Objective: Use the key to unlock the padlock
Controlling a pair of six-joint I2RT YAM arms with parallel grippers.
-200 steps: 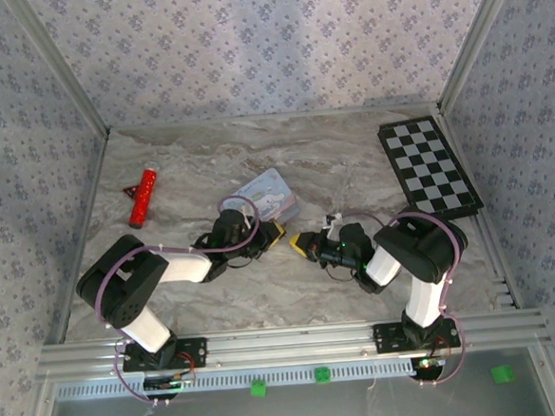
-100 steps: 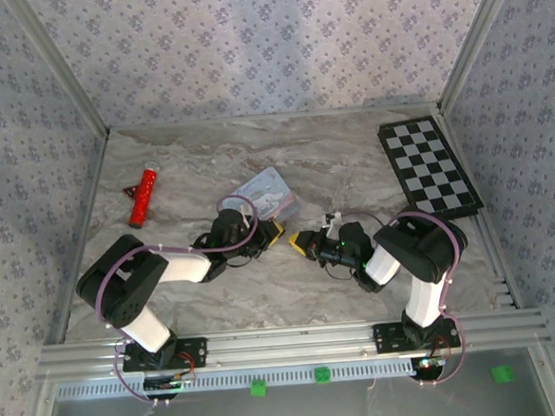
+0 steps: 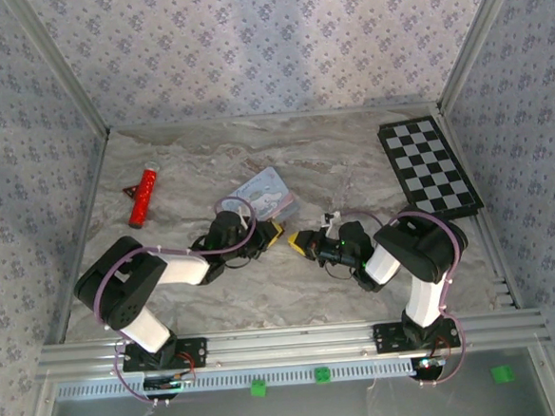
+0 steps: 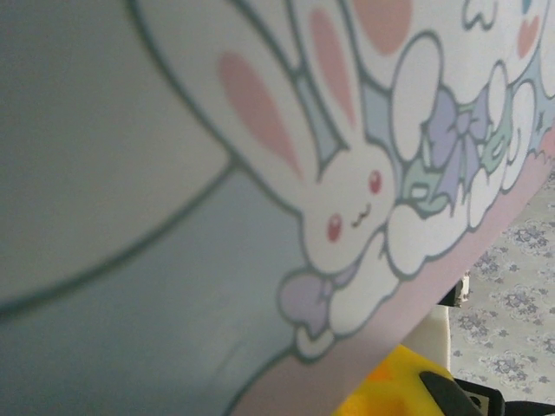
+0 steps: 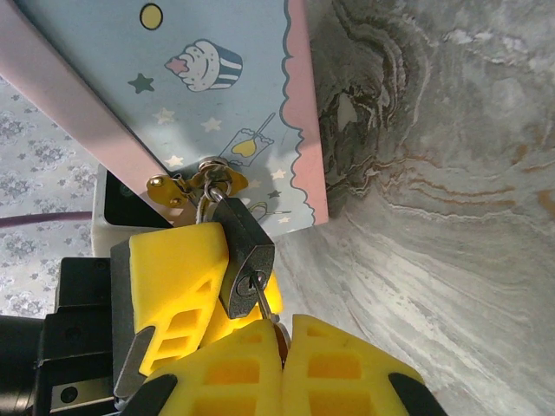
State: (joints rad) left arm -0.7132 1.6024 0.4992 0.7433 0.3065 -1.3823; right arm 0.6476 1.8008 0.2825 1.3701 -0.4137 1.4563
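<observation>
Right gripper point(image 5: 285, 334) jaws closed on key point(image 5: 264, 303), seated in padlock point(image 5: 245, 258) at 11 o'clock. Left gripper point(image 3: 272, 233) jaws pinch padlock, hung from tin point(image 5: 173, 121).

You've got nothing readable here: the cartoon tin point(image 5: 217, 130) just past the right gripper point(image 5: 282, 328) carries only pictures.

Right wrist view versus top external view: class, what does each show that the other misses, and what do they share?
Right wrist: the dark padlock hanging from the gold hasp of the pale blue tin, and the key in its keyhole, pinched by the right claw. Top external: a red tube and a checkerboard. Shared: the tin, the marble table and the right claw.
</observation>
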